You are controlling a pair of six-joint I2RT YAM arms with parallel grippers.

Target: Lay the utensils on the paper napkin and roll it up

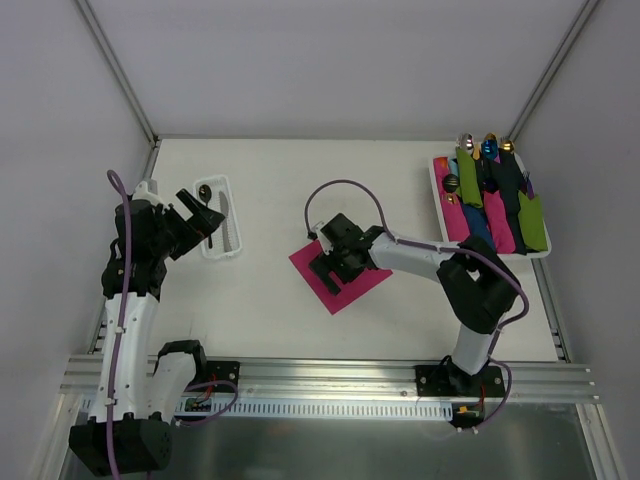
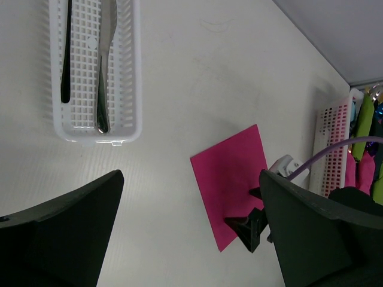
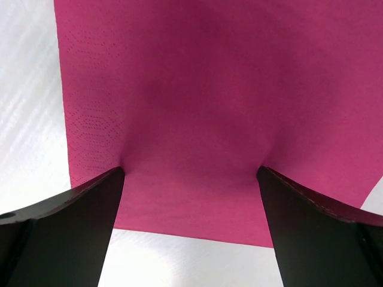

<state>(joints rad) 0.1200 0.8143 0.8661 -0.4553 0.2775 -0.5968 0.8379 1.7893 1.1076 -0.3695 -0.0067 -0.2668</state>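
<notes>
Your thin magenta paper napkin [image 1: 340,295] lies flat mid-tabletop [image 1: 260,300], with your right fingers [image 3: 60,221] spread wide and their tips resting on it. The dark cutlery pieces [image 2: 105,66] lie in the white mesh basket [image 2: 136,72] at left, and your left fingers [image 2: 60,233] are spread nearby.

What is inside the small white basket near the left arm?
Two dark utensils lie lengthwise in the basket: a spoon and a knife. In the top view the left gripper covers part of the spoon's handle.

Bright even light, soft shadow on paper napkin [image 3: 197,113], foregrnd blurry
</notes>
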